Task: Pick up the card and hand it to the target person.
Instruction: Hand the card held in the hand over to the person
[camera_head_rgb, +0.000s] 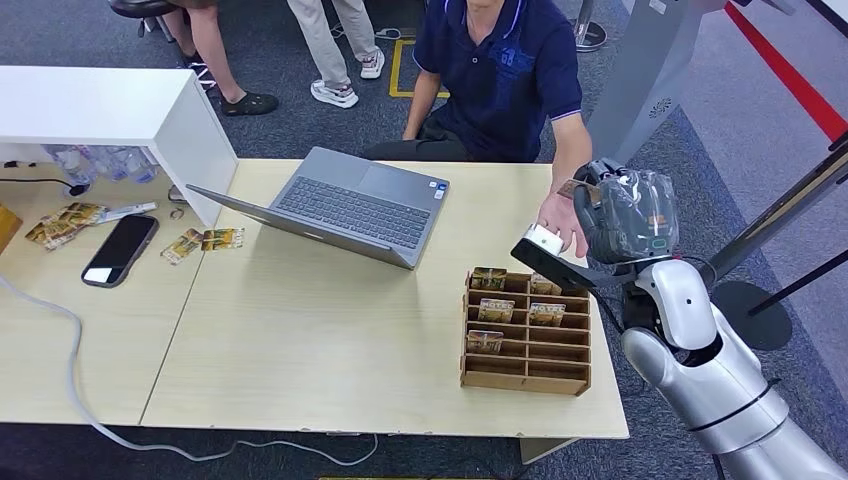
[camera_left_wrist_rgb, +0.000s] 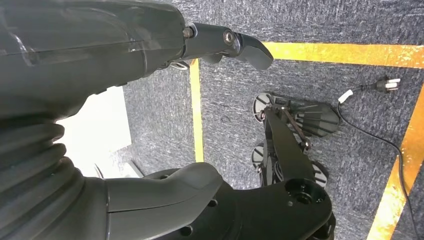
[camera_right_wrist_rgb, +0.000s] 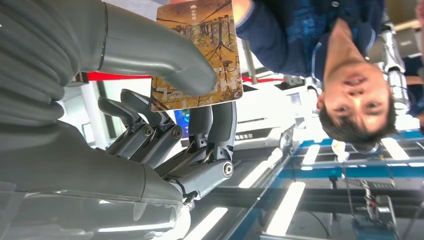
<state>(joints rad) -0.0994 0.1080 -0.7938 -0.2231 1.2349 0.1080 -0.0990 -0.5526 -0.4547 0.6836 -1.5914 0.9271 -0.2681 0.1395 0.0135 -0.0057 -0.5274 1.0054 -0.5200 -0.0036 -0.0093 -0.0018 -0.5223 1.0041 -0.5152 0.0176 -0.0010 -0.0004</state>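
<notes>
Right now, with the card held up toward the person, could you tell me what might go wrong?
The right hand pinches the card only along one edge between thumb and fingers, so it could slip if the hand lets go early. The person's hand is close beside the robot's hand over the wooden card rack, so a dropped card might fall among the others.

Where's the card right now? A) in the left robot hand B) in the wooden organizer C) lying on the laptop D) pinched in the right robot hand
D: the right wrist view shows the card pinched between thumb and fingers of the right robot hand, raised toward the seated person.
</notes>
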